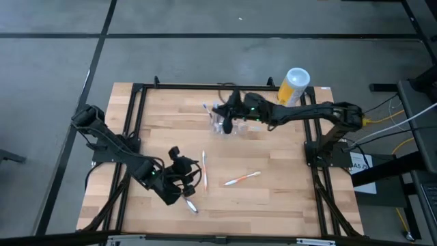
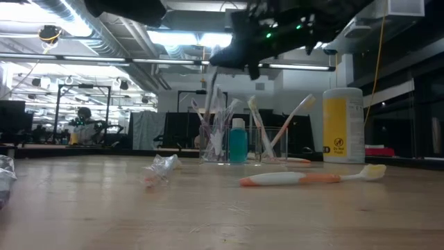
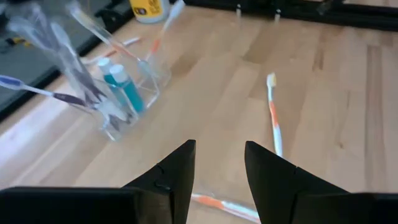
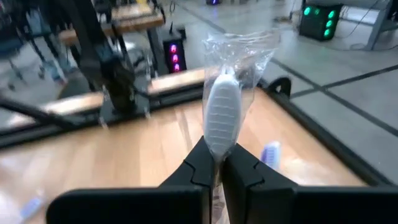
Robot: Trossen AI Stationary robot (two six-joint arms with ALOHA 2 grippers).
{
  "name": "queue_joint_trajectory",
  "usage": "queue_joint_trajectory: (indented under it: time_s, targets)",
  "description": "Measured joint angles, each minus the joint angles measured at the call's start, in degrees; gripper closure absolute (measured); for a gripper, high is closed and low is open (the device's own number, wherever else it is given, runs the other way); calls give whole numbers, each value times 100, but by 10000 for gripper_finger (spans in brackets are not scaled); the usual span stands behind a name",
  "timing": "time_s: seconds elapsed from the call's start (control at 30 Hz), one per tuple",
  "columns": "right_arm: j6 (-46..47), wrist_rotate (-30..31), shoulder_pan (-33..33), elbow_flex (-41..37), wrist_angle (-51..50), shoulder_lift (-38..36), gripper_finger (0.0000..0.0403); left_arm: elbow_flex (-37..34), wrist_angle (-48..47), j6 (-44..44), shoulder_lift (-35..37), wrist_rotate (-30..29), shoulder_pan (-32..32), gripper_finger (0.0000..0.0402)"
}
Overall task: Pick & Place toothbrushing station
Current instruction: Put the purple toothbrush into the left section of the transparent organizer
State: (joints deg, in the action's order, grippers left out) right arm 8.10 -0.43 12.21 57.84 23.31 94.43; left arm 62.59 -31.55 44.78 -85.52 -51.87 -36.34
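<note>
The right gripper [image 4: 214, 167] is pinched shut on a wrapped toothbrush [image 4: 221, 115] above the toothbrushing station [image 1: 227, 125], at the table's far edge near the yellow canister [image 1: 293, 86]. A steep, centred descent into a compartment is advised. The station stands upright, its long axis sideways. The left gripper [image 3: 219, 180] is parted and empty.

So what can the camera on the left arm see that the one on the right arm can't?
Only the left wrist view shows the clear toothbrushing station with its teal bottle, a loose orange-and-white toothbrush, and the open left claw. Only the right wrist view shows the right claw shut on a plastic-wrapped toothbrush, plus the room beyond. Both show the wooden table.
</note>
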Motion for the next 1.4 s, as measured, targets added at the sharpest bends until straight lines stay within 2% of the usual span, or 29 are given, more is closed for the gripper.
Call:
queue_joint_trajectory:
  time_s: [0.13,0.2,0.37,0.5,0.77,0.93,1.1,1.4]
  targets:
    - [-112,36,-2,167,-32,505,389,0,1,112,-37,100,-27,265]
    - [-128,248,0,169,-108,657,389,0,2,131,-35,83,-60,265]
    - [-127,257,-2,176,-283,768,389,0,-24,269,-35,84,-120,265]
    - [-107,413,41,175,-673,770,365,0,1,266,-35,20,-118,265]
    - [41,82,125,187,-690,770,346,0,38,411,-35,-64,-118,265]
    - [43,-78,120,585,-755,777,344,0,309,408,-35,-160,-118,265]
    - [28,32,166,977,-1186,777,343,0,369,401,-35,-356,-118,265]
    - [212,-366,194,1098,-2041,776,334,0,515,246,-35,-419,-118,265]
